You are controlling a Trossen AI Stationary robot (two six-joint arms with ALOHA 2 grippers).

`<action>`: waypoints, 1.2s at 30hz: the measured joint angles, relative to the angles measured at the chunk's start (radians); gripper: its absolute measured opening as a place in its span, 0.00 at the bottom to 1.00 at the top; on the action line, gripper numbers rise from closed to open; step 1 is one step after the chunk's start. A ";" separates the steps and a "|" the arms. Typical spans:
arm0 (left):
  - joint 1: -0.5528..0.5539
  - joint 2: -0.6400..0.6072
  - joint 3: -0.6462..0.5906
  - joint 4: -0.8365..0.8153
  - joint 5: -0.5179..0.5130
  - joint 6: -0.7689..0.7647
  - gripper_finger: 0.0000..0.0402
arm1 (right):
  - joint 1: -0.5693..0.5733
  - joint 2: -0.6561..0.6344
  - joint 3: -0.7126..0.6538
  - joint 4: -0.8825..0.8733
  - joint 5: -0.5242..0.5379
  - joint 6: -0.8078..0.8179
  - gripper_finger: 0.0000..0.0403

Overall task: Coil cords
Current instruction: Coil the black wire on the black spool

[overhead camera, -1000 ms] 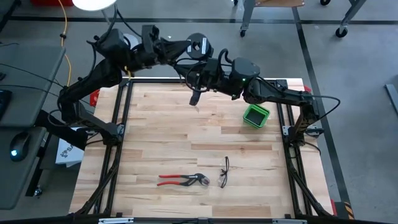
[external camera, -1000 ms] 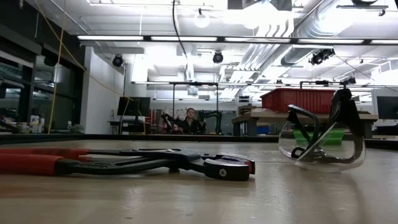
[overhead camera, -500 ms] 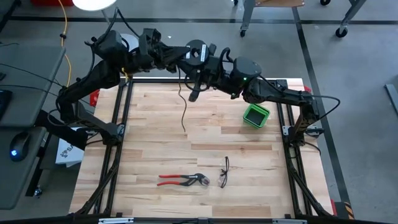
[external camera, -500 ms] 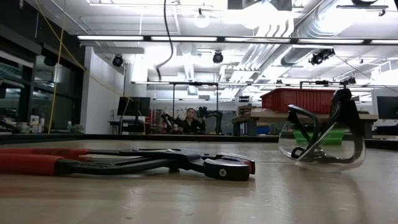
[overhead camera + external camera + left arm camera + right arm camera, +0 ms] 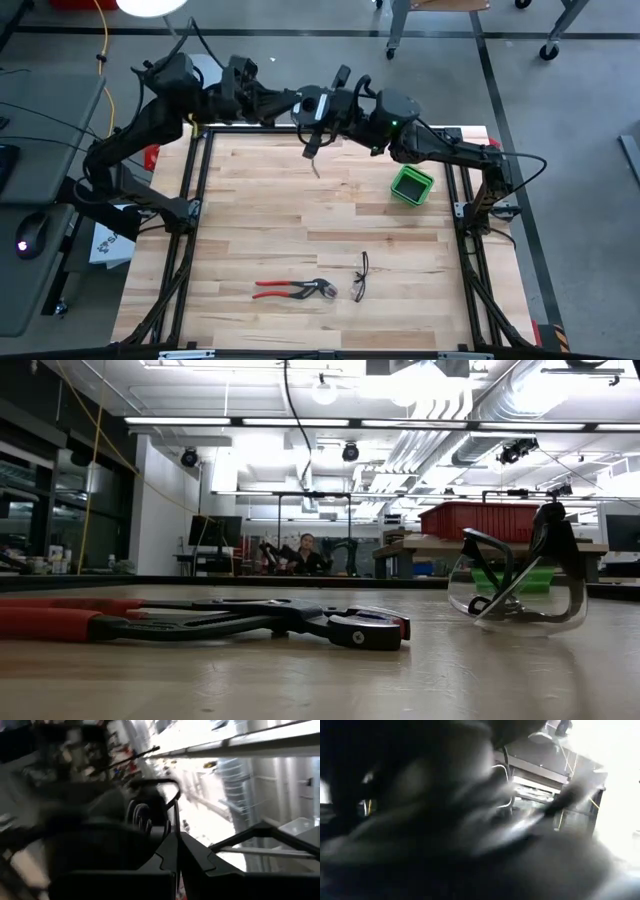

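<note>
Wooden table (image 5: 250, 220) – both end effectors raised at far edge, cord (image 5: 314, 158) dangling

Right wrist view blurred; cord (image 5: 296, 420) top cut off.

— Where are both arms?
— Raised over the far edge, reaching toward each other from either side and meeting near the middle.
— And the left gripper (image 5: 300, 100)?
— Pointed to the right, fingers pressed together, just beside the other one.
— The right gripper (image 5: 325, 103)?
— Pointed to the left, also closed, wrist bent a little upward.
— Touching each other?
— Very close, overlapping from above; real contact cannot be confirmed.
— Visible from table height?
— No, above that picture.
</note>
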 joint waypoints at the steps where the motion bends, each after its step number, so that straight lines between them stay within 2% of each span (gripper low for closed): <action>1: 0.000 -0.008 0.000 -0.030 0.009 0.004 0.00 | -0.001 0.000 0.000 -0.005 -0.007 -0.015 0.00; 15: 0.035 -0.111 0.000 -0.342 0.022 0.114 0.00 | -0.052 -0.003 0.000 -0.092 -0.058 -0.074 0.00; 23: 0.063 -0.122 0.000 -0.429 0.027 0.229 0.00 | -0.077 -0.003 0.000 -0.153 -0.076 -0.082 0.00; 29: 0.087 -0.121 -0.002 -0.506 -0.007 0.426 0.00 | -0.103 -0.007 0.000 -0.176 -0.079 -0.073 0.00; 32: 0.098 -0.120 -0.004 -0.579 -0.066 0.549 0.00 | -0.116 -0.011 0.001 -0.196 -0.079 -0.067 0.00; 36: 0.110 -0.125 -0.002 -0.593 -0.122 0.701 0.00 | -0.126 -0.011 0.001 -0.219 -0.078 -0.058 0.00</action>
